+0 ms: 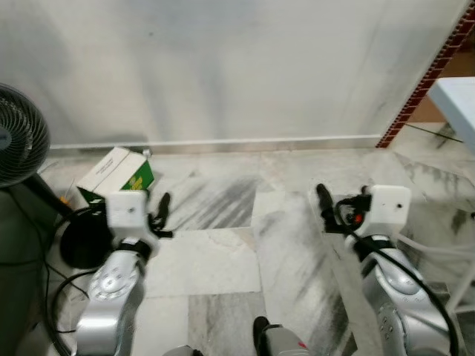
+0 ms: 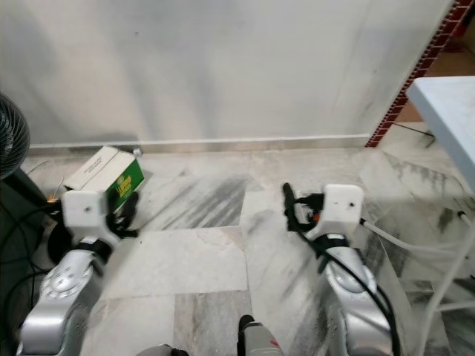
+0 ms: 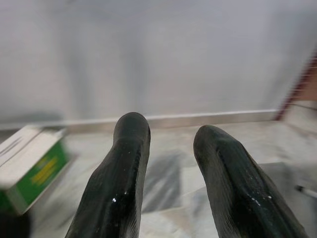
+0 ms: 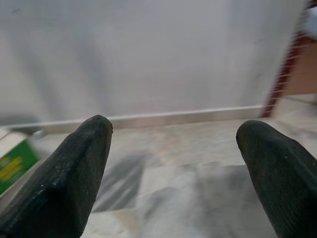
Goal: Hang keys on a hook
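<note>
wall [image 1: 237, 67]: plain off-white, faint grey smudges
marble floor tiles [image 1: 223, 252]: white-grey, dark grey streaked veining
cardboard box [image 1: 119, 174]: white top, green side with yellow print
standing fan [image 1: 18, 144]: black grille and base
brick edge strip [image 1: 427, 74]: dark red, pale mortar lines
tabletop [image 2: 445, 111]: pale blue-white
robot arms [image 1: 111, 297]: silver shells, white wrist blocks, glossy black fingers [image 3: 119, 183]

Marble floor [image 1: 223, 259], grey-veined, meets a plain white wall [image 1: 223, 67]. Green-and-white carton [image 1: 117, 173] lies at ten o'clock near the skirting. Black fan [image 1: 18, 133] at nine o'clock. White table [image 2: 449, 111] at two o'clock beside a red-brick edge [image 1: 427, 78].
</note>
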Available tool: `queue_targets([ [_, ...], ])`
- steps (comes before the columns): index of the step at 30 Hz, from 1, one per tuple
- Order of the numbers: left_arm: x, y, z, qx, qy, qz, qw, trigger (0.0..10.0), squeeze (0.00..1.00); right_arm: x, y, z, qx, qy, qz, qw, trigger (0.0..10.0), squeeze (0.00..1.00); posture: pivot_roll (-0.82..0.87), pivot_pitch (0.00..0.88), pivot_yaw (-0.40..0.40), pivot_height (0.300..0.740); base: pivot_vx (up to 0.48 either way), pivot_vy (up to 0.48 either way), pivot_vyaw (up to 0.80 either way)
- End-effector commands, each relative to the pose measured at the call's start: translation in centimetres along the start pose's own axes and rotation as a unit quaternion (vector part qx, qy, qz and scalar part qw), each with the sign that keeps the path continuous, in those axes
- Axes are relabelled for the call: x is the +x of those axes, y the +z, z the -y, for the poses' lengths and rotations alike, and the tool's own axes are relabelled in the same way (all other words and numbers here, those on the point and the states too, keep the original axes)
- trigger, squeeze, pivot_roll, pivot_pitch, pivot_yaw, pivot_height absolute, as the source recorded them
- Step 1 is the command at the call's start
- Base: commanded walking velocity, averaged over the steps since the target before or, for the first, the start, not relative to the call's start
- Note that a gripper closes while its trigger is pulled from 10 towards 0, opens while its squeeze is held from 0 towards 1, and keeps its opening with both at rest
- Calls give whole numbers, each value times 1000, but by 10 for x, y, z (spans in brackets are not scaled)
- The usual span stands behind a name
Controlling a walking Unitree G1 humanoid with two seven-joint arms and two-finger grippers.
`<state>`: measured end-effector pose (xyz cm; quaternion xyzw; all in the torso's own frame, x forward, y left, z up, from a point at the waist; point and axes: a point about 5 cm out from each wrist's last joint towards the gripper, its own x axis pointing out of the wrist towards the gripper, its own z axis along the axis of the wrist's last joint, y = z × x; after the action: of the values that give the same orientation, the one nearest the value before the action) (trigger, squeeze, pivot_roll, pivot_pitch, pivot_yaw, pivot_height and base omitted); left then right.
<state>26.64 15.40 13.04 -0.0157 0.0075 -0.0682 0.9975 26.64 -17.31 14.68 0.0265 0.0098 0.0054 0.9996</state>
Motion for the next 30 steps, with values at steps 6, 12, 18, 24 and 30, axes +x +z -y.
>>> queue_targets([
  [6, 2, 5, -1, 27, -6, 12, 1000, 10000, 0, 1, -6, -17, 2, 20, 1, 1000, 10000, 0, -51, 175, 36, 740, 0, 0, -800],
  [12, 1, 2, -7, 16, 9, 5, 1000, 10000, 0, 1, -5, -20, -8, 29, 6, 1000, 10000, 0, -36, 176, 37, 740, 0, 0, -800],
  [18, -2, -5, -4, 12, 10, 2, 1000, 10000, 0, 3, -6, -16, -10, 27, 12, 1000, 10000, 0, -47, 155, 30, 740, 0, 0, -617],
  [24, 5, -8, -3, 1, 33, 7, 999, 10000, 0, 11, 0, -16, -21, 27, 29, 999, 10000, 0, -51, 96, 30, 740, 0, 0, 0],
  [30, 14, -3, -3, 3, 34, 18, 999, 10000, 0, 22, 7, -16, -24, 25, 48, 998, 10000, 0, -45, 65, 34, 740, 0, 0, 0],
])
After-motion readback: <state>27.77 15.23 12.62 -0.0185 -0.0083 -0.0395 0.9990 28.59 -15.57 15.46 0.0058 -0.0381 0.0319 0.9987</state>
